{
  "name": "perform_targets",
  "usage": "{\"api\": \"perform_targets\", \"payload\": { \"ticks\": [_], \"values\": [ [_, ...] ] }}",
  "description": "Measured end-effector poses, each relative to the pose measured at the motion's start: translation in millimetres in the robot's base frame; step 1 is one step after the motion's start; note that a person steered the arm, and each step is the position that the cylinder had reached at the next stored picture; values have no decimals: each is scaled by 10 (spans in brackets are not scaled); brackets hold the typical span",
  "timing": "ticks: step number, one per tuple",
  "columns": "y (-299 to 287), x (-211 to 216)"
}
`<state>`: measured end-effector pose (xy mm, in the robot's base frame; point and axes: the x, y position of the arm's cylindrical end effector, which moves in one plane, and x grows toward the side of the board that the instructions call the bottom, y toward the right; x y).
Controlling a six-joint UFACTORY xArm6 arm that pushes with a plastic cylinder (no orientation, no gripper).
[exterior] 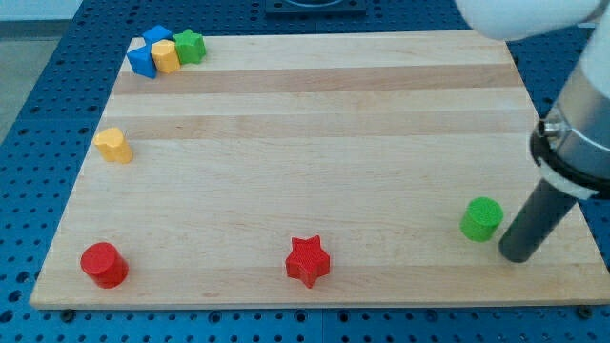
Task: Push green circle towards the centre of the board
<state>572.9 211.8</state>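
The green circle sits near the view's right edge of the wooden board, low down and well away from the board's middle. My tip rests on the board just beside it, to the view's right and slightly toward the view's bottom, with a narrow strip of wood showing between the two, so they look apart rather than touching. The dark rod rises from the tip, tilting toward the view's upper right, into a black collar and the white arm body at the view's top right corner. The arm carries no gripper, only this rod, so nothing is opened, closed or held.

A red star lies near the view's bottom edge around the middle of the board's width. A red circle stands at the view's bottom left corner. A yellow block sits alone by the view's left edge, its shape hard to make out. In the view's top left corner a tight cluster touches together: two blue blocks, a second yellow block and a green star. The board lies on a blue perforated bench
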Motion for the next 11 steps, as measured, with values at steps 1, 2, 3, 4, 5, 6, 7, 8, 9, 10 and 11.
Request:
{"api": "perform_targets", "payload": {
  "ticks": [1, 2, 3, 4, 5, 6, 7, 8, 9, 10, 11],
  "values": [
    [-246, -112],
    [-444, -255],
    [-457, -435],
    [-459, -676],
    [-899, -793],
    [-1143, -834],
    [-1169, -889],
    [-1163, -994],
    [-1163, -1227],
    [-1179, -1525],
    [-1343, -1859]
  ]
}}
